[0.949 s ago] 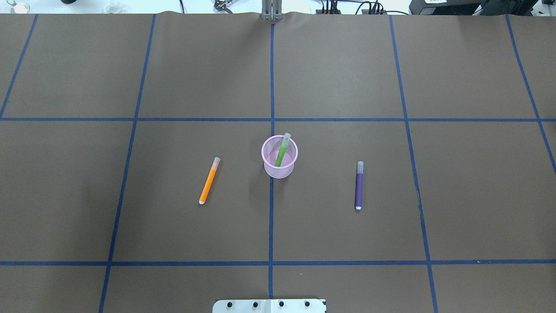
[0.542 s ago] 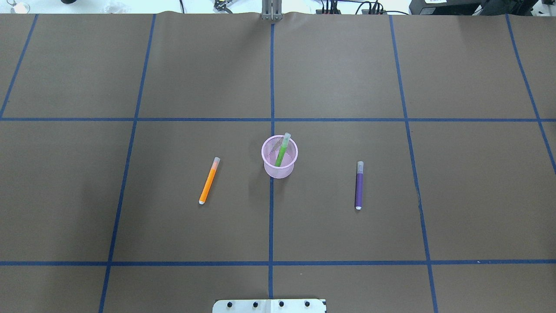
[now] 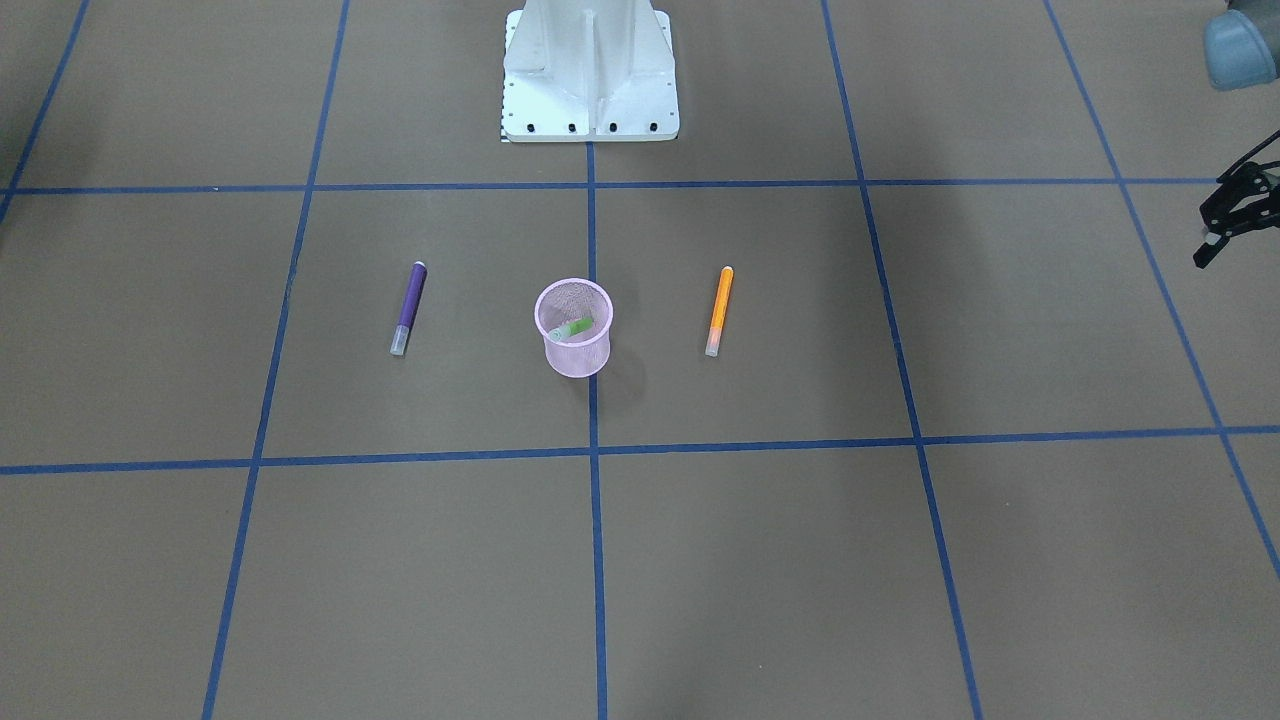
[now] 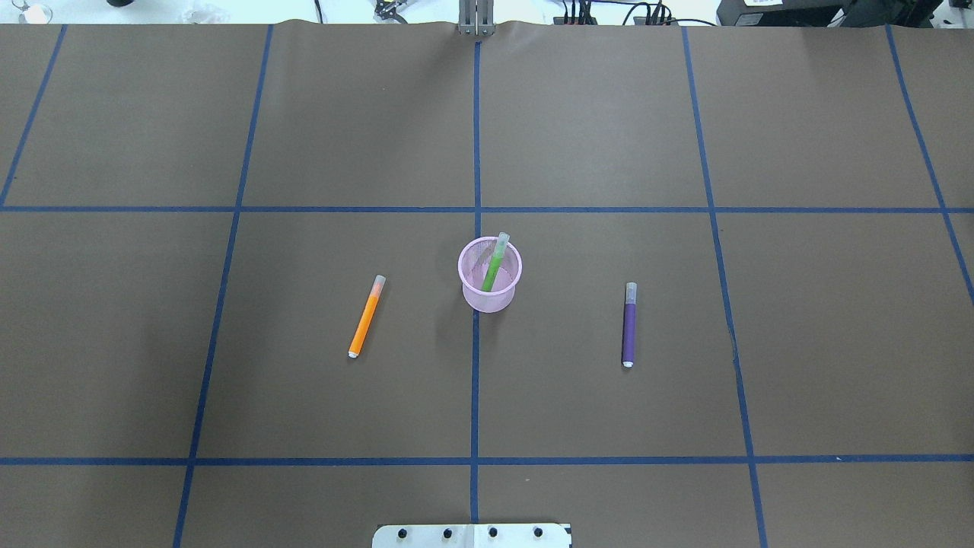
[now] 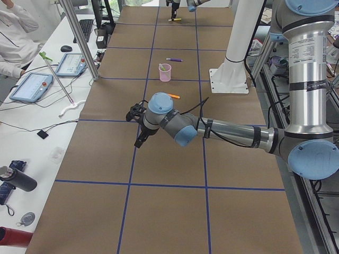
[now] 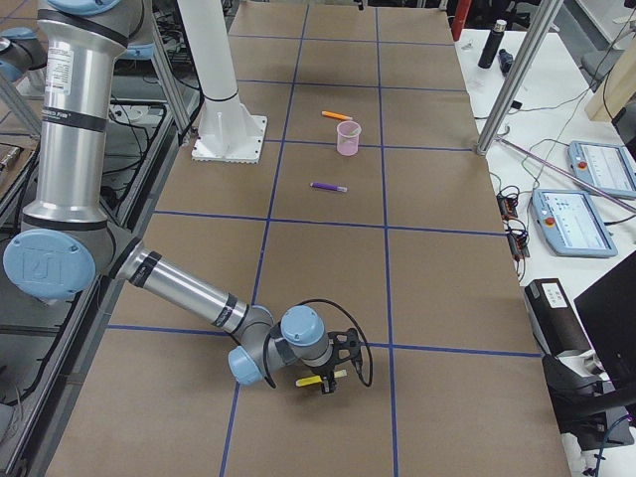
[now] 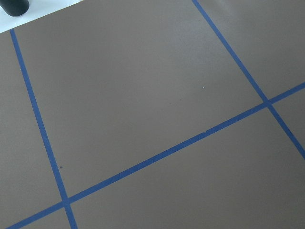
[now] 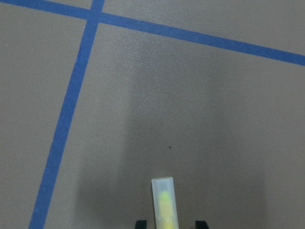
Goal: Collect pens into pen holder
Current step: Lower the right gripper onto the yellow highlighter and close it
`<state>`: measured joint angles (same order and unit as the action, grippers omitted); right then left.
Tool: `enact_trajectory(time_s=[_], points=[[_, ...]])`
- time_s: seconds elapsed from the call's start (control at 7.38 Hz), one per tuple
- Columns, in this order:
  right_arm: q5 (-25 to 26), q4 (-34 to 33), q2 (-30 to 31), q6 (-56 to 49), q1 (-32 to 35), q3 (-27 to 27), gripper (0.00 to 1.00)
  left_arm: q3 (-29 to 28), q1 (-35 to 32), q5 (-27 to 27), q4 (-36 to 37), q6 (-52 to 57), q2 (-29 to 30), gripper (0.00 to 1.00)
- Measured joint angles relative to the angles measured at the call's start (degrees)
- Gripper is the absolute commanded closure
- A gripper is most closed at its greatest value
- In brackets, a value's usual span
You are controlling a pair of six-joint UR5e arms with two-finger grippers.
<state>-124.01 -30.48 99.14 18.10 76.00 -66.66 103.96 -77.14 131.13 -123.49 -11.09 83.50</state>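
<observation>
The pink mesh pen holder (image 4: 490, 293) stands at the table's middle with a green pen (image 4: 493, 268) leaning inside. An orange pen (image 4: 366, 317) lies to its left and a purple pen (image 4: 629, 324) to its right. My right gripper (image 6: 328, 383) is low over a yellowish pen (image 8: 164, 202) at the table's far right end. Its fingertips (image 8: 140, 223) stand on either side of the pen, and I cannot tell if they grip it. My left gripper (image 3: 1215, 225) hovers open and empty over the table's left end.
The robot's white base plate (image 4: 472, 535) sits at the near edge. Side benches hold tablets (image 6: 601, 164) and a metal post (image 6: 502, 99). A dark bottle (image 7: 14, 5) stands past the table's far edge, toward the left.
</observation>
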Motion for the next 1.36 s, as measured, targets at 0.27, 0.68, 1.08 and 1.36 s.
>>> enact_trajectory(time_s=[0.27,0.68,1.08,1.36], points=[[0.0,-0.01,-0.02,0.0,-0.1,0.03,0.59,-0.05,-0.01,0.0,0.0,0.01,0.0,0.0],[0.0,-0.05,-0.45,0.0,-0.45,0.23,0.73,-0.15,-0.02,0.0,0.0,0.01,0.05,0.0],[-0.04,-0.01,-0.83,0.0,-0.64,0.22,1.0,-0.22,-0.02,0.0,0.0,0.01,0.07,0.0],[0.03,0.03,-1.5,0.06,-0.6,-1.57,1.0,-0.3,-0.03,0.0,0.0,0.01,0.02,0.0]])
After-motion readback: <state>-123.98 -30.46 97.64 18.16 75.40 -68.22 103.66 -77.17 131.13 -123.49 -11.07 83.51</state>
